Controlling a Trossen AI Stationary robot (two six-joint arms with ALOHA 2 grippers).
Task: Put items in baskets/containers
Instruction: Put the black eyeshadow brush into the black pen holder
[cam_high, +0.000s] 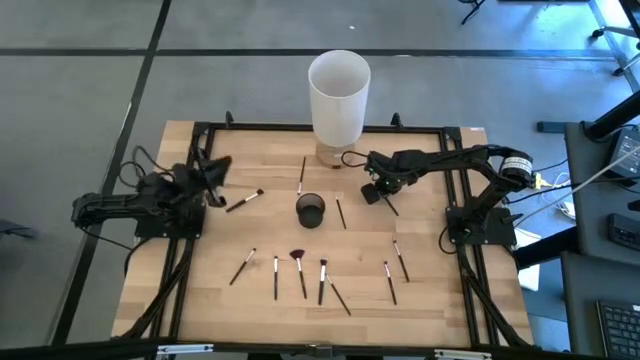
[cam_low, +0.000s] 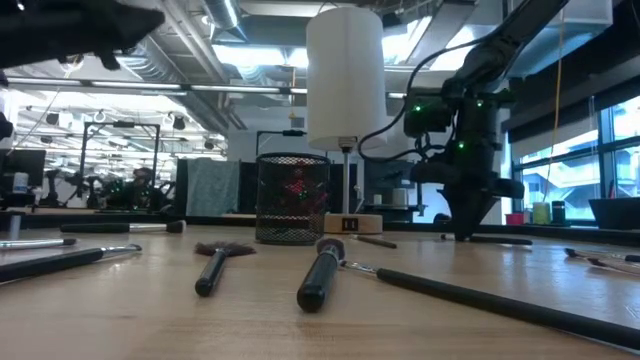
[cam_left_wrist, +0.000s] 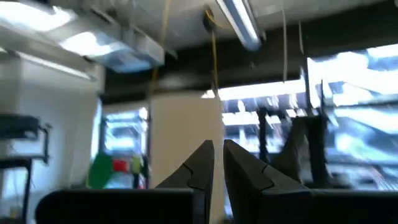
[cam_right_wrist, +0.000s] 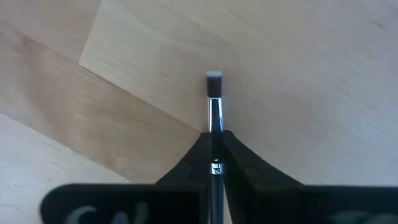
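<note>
Jaws closed around brush (cam_right_wrist: 214, 118) handle

Tall white cylinder (cam_high: 338, 95) on wooden table (cam_high: 430, 300)

- Table top (cam_high: 420, 290) — pale wood planks, smooth with visible grain.
- Cup (cam_low: 293, 198) — dark wire mesh.
- Gripped brush (cam_right_wrist: 214, 118) — glossy metal ferrule, pale bristle tip.
- Right gripper (cam_right_wrist: 214, 163) — matt black plastic fingers.

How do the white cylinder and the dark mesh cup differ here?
The white cylinder is tall, solid-walled and stands at the table's far edge on a wooden base; the dark mesh cup is short, see-through and sits near the table's middle, among scattered brushes. The cylinder is far wider. Both stand upright, open at the top.
</note>
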